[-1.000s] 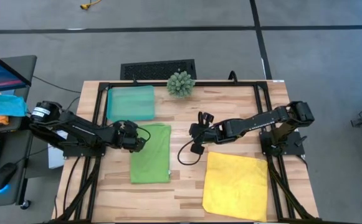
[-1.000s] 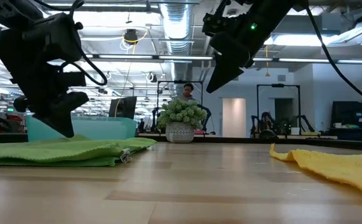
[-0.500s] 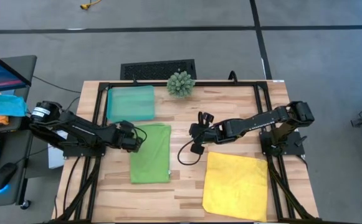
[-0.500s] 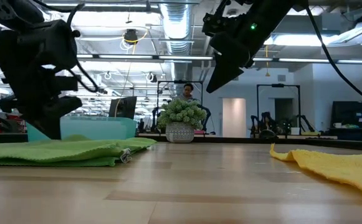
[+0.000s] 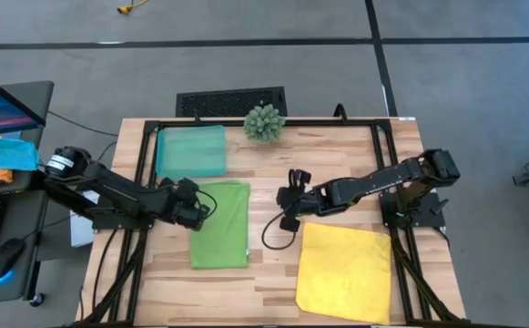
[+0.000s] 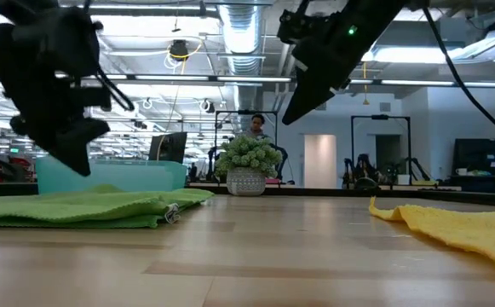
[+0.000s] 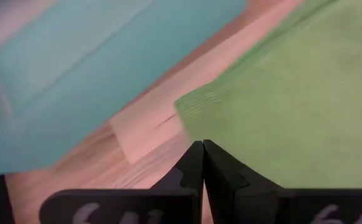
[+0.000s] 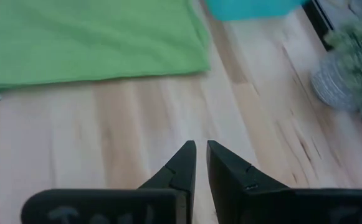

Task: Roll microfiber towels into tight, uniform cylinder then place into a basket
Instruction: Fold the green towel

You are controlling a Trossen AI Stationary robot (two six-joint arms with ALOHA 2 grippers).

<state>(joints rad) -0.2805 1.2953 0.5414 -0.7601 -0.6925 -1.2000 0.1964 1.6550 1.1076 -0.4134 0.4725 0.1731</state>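
The green microfiber towel (image 5: 219, 224) lies flat as a long folded strip on the table's left half, also seen in the low view (image 6: 85, 207). The yellow towel (image 5: 344, 271) lies spread out at the near right. The teal basket (image 5: 191, 150) stands at the far left. My left gripper (image 5: 202, 210) is shut and hangs above the green towel's left edge (image 7: 187, 115), clear of it (image 6: 77, 162). My right gripper (image 5: 282, 203) hovers high over bare wood between the two towels. Its fingers (image 8: 200, 146) stand a narrow gap apart with nothing between them.
A spiky green ball plant (image 5: 264, 122) in a white pot stands at the middle of the far edge. A black frame (image 5: 146, 155) runs along the table's sides. Bare wood (image 5: 269, 264) lies between the towels.
My left gripper has risen from just above the green towel and drawn back a little toward the table's left edge, staying shut. The green towel lies as before.
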